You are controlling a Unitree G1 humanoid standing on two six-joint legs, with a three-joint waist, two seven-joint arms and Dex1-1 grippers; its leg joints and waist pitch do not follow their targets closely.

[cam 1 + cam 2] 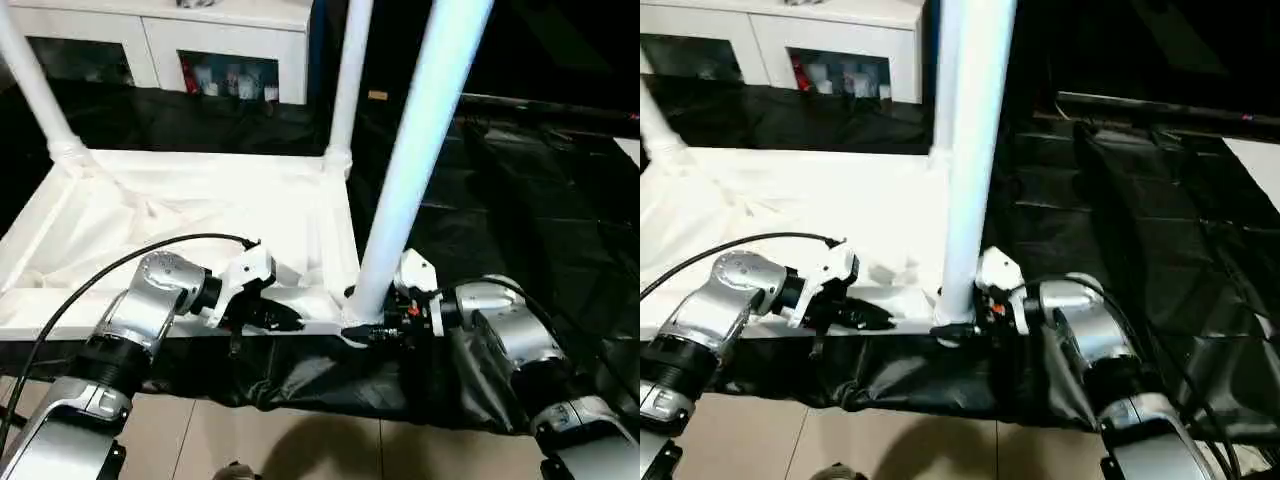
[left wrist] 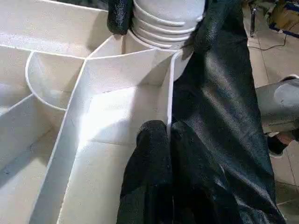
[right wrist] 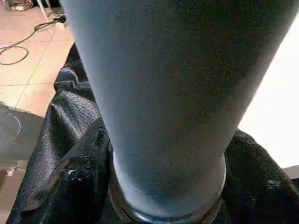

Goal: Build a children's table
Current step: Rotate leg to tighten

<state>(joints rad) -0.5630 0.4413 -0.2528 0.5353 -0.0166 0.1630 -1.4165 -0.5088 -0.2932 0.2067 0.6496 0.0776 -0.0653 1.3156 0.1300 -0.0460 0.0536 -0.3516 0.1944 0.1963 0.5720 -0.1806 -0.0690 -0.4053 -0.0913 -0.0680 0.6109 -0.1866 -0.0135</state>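
The children's table lies upside down on the black-covered work table, its white ribbed top (image 1: 200, 210) facing up. Two legs stand in the far corners (image 1: 350, 80) (image 1: 35, 90). A third leg (image 1: 420, 140) rises from the near right corner socket. My left gripper (image 1: 285, 318) is shut on the top's thin near rim (image 2: 169, 112), a little left of that socket. My right gripper (image 1: 375, 325) sits at the near leg's base (image 3: 168, 140), with a black finger (image 3: 84, 177) pressed to each side of it.
Black cloth (image 1: 520, 200) covers the work table and hangs over its near edge. A white cabinet (image 1: 200, 40) stands behind. Tiled floor (image 1: 300, 440) lies below the near edge. A black cable (image 1: 90, 290) loops over my left forearm.
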